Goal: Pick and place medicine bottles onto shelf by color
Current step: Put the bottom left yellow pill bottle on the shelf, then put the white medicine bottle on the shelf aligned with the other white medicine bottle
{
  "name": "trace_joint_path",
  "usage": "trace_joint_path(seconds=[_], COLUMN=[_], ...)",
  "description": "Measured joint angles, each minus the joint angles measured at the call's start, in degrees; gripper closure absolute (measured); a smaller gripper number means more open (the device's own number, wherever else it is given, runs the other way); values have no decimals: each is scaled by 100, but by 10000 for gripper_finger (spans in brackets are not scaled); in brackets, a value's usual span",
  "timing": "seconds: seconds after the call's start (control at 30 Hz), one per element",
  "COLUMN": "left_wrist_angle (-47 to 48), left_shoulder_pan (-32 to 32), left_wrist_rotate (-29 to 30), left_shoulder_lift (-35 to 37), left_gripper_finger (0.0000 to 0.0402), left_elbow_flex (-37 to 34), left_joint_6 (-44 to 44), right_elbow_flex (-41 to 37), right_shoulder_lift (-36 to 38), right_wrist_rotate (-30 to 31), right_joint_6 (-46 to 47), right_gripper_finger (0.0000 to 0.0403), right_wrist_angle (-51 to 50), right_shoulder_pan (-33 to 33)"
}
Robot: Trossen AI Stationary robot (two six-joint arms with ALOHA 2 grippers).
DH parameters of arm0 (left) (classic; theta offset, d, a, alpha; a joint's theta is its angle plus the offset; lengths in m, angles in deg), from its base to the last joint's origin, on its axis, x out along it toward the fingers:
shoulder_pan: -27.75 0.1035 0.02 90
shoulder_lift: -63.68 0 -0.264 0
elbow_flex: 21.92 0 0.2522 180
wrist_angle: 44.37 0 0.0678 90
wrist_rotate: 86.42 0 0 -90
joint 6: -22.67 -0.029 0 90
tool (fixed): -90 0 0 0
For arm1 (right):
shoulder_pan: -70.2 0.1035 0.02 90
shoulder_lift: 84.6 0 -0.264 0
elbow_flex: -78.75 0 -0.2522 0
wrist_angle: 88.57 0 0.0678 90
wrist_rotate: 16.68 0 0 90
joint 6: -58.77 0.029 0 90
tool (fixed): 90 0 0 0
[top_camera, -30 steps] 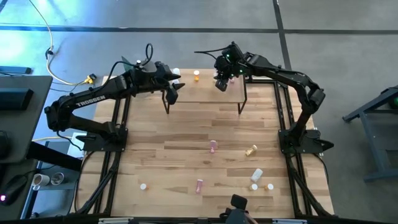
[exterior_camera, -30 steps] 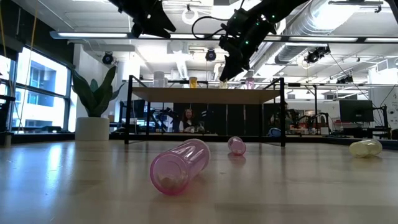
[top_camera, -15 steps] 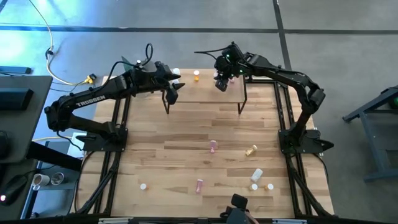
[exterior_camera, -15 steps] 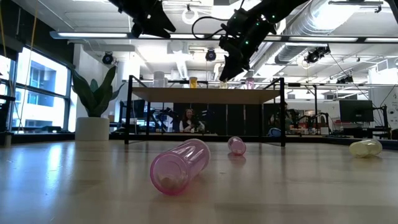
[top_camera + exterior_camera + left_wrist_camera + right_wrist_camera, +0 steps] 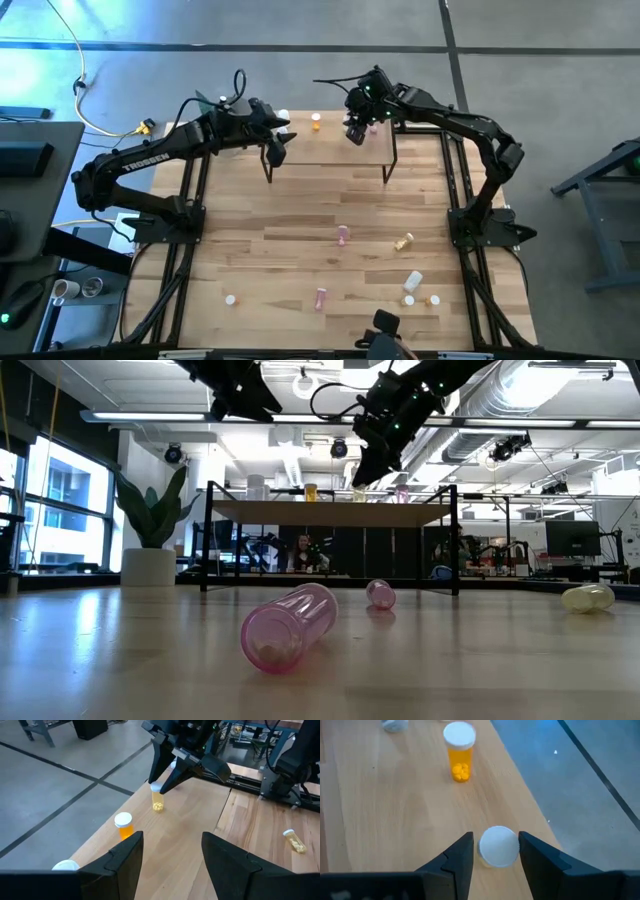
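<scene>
Right gripper (image 5: 492, 851) over shelf (image 5: 330, 150) far edge, jaws spread astride upright white-capped bottle (image 5: 498, 846), not pinching; left gripper (image 5: 172, 851) at shelf's left end, jaws spread, empty.

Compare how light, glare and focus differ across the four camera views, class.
High view: even light, faint shadows under the shelf. Low view: bright ceiling lights backlight both arms into silhouettes; the nearest pink bottle looks large and soft. Left wrist view: the left gripper fingers are dark, slightly blurred. Right wrist view: the right gripper straddles a white cap; the orange bottle is crisp.
</scene>
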State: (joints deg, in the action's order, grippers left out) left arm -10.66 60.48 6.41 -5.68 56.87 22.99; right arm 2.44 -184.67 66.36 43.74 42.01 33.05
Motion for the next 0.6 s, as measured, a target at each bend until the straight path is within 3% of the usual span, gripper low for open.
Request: trace_joint_path(seconds=[0.6], left_wrist_angle=[0], left_shoulder_pan=[2], left_wrist_rotate=[0], left_shoulder_lift=[0], left_gripper_finger=[209], left_elbow_flex=[-2], left_joint_6=[-9], right_elbow_flex=[0], right_shoulder_lift=[48], right_wrist_rotate=[-61], right_joint_6=[15], right_gripper_finger=[256], right_wrist_angle=[-18], right_shoulder_pan=[-37])
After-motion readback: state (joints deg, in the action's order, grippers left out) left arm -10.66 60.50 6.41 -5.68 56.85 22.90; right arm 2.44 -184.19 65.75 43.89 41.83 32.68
